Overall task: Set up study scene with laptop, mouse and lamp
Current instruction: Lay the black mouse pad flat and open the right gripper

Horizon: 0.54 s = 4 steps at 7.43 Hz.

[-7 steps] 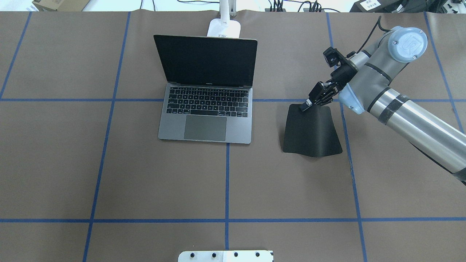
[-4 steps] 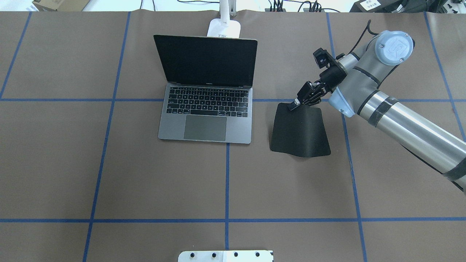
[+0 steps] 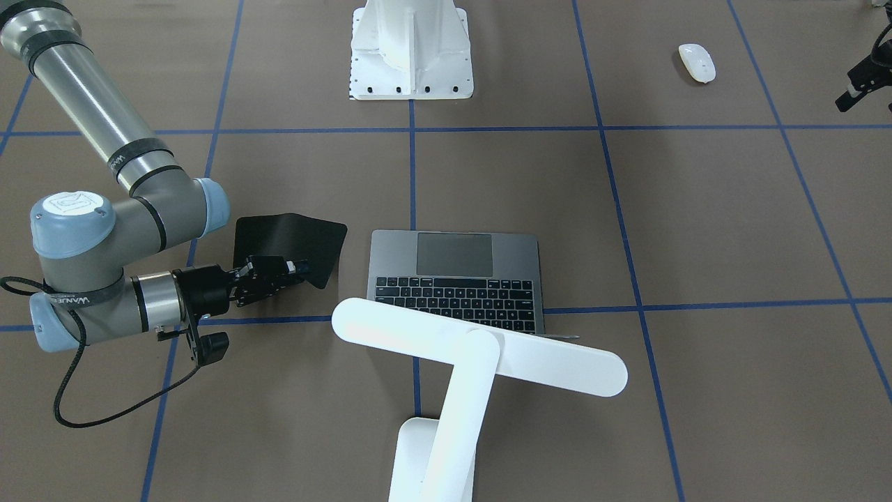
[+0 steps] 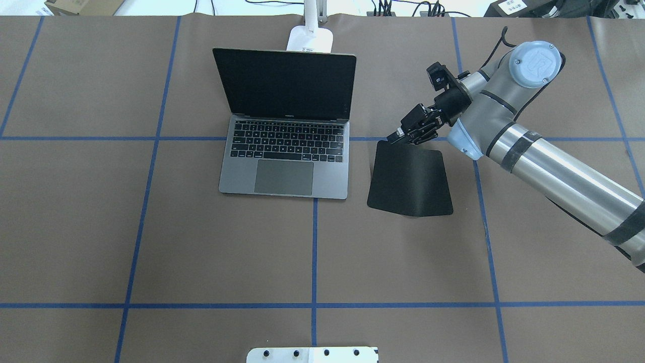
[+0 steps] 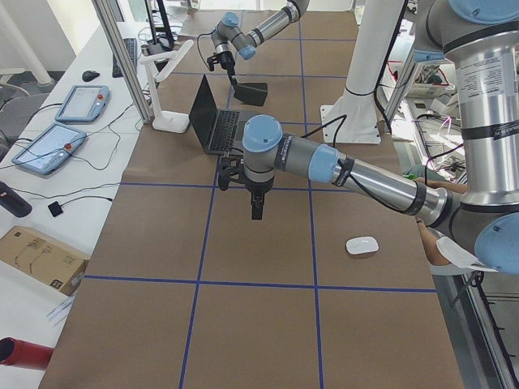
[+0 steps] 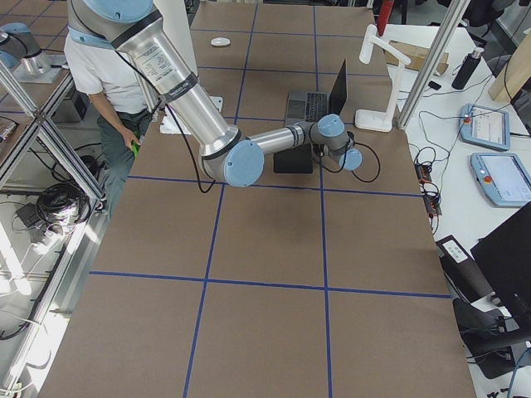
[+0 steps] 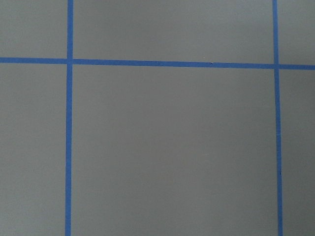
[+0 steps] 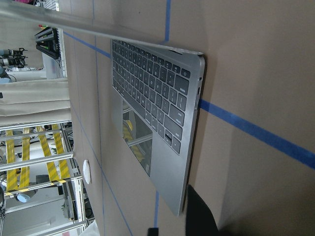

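The laptop (image 4: 284, 166) stands open at the table's far middle, also in the front view (image 3: 456, 279) and right wrist view (image 8: 152, 113). The lamp's base (image 4: 311, 39) sits behind it, and its bar head (image 3: 481, 345) hangs over the keyboard's far edge. The white mouse (image 3: 697, 62) lies on the robot's left side, near its base. My right gripper (image 4: 398, 137) is opening at the far edge of a black mat (image 4: 410, 181), which lies just right of the laptop with that edge lifted. My left gripper (image 3: 864, 90), cut by the frame edge, hovers open beside the mouse.
The white bolted robot pedestal (image 3: 411, 49) stands at the near middle edge. Blue tape lines grid the brown table cover (image 4: 201, 252). An operator (image 6: 108, 91) stands by the robot's side of the table. Tablets and cables lie on a side bench (image 5: 57, 138).
My right gripper has dragged the black mat leftwards towards the laptop, closing most of the gap. The laptop and lamp have not moved.
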### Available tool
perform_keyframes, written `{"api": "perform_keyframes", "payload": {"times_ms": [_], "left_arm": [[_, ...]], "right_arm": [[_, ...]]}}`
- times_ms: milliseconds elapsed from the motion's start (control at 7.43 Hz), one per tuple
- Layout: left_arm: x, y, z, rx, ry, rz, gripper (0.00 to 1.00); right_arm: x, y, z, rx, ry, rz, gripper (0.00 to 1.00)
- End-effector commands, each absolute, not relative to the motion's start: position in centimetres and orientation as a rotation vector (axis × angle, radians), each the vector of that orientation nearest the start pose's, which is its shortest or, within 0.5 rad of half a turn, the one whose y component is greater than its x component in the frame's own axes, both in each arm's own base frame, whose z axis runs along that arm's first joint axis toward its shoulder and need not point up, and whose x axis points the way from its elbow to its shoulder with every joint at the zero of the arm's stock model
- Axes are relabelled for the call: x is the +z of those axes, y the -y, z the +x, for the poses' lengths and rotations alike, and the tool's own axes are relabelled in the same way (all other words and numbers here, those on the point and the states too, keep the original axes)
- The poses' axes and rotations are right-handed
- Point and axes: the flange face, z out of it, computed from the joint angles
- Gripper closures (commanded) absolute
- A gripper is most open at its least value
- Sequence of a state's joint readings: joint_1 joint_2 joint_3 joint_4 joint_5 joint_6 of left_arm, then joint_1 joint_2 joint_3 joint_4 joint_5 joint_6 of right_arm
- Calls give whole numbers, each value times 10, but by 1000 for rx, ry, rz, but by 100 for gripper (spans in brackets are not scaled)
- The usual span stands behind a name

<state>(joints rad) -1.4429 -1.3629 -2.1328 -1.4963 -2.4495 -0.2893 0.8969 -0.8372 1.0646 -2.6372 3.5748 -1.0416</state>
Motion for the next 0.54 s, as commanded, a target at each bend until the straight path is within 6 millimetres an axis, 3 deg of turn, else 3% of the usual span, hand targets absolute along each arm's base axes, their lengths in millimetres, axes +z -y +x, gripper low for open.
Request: {"api": "perform_keyframes", "payload": {"times_ms": [0, 404], "left_arm": [[471, 396, -6, -34, -910, 79, 0], [469, 396, -6, -32, -908, 81, 0]], "right_arm": [[420, 640, -455, -291, 1895, -152, 16], [411, 645, -464, -266, 1910, -147, 14]]}}
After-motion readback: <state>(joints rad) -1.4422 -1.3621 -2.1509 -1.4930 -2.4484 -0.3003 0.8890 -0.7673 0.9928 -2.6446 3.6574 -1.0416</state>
